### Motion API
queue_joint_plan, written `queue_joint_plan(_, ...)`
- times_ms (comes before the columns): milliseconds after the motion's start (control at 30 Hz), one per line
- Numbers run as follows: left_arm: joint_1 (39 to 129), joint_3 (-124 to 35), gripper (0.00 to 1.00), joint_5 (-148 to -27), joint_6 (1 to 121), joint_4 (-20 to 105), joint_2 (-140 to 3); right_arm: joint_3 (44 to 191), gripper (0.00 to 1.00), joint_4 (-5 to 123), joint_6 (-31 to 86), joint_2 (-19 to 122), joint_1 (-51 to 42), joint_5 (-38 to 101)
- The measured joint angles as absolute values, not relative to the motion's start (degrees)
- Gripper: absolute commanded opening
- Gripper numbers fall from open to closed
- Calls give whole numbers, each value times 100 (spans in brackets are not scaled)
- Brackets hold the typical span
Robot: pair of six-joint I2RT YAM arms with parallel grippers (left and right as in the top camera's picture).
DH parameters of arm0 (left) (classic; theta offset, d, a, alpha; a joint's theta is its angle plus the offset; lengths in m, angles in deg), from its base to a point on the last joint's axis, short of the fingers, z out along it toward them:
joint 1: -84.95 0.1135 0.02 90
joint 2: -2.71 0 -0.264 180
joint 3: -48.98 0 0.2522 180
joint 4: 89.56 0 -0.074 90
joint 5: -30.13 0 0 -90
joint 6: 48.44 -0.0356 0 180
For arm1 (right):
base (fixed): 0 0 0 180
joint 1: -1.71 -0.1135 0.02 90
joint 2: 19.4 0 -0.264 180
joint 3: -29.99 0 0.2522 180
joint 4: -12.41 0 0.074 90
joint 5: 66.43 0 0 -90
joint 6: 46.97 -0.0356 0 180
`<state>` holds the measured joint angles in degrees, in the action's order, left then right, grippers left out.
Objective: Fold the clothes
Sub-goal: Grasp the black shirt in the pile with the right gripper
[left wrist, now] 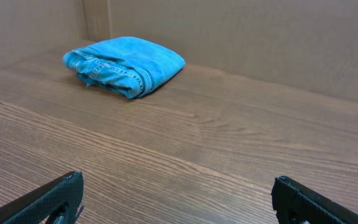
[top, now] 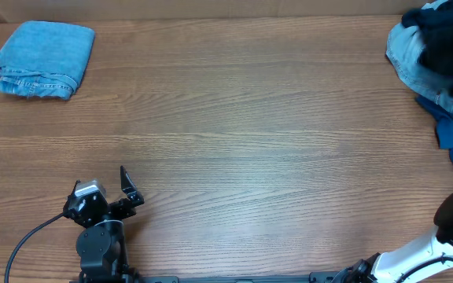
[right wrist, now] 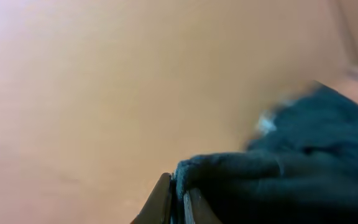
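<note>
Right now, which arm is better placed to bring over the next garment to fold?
The right. The right gripper is shut on a dark garment, and the unfolded pile lies on its side. The left gripper stands open and empty, facing the folded denim, far from that pile.

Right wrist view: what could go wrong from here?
1. The right gripper seems shut on only an edge of the dark cloth. The view is blurred, so I can't confirm the hold, and a thin pinch could slip.
2. The pile mixes black, denim and blue pieces, so pulling one may drag the others along.
3. The left gripper sits open far from the pile, so the cloth may bunch with no second hold.
</note>
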<state>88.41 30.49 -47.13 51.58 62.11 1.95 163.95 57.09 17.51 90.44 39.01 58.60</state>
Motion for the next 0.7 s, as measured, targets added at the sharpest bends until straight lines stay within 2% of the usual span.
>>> queue_joint_plan(333, 8841, 3049, 100, -4713, 5158, 6211, 195, 17210, 4, 5561, 1379, 9037, 4054, 6411)
queue_joint_plan(700, 8841, 3049, 100, -4713, 5158, 6211, 195, 17247, 4, 3244, -470, 9039, 4137, 7873)
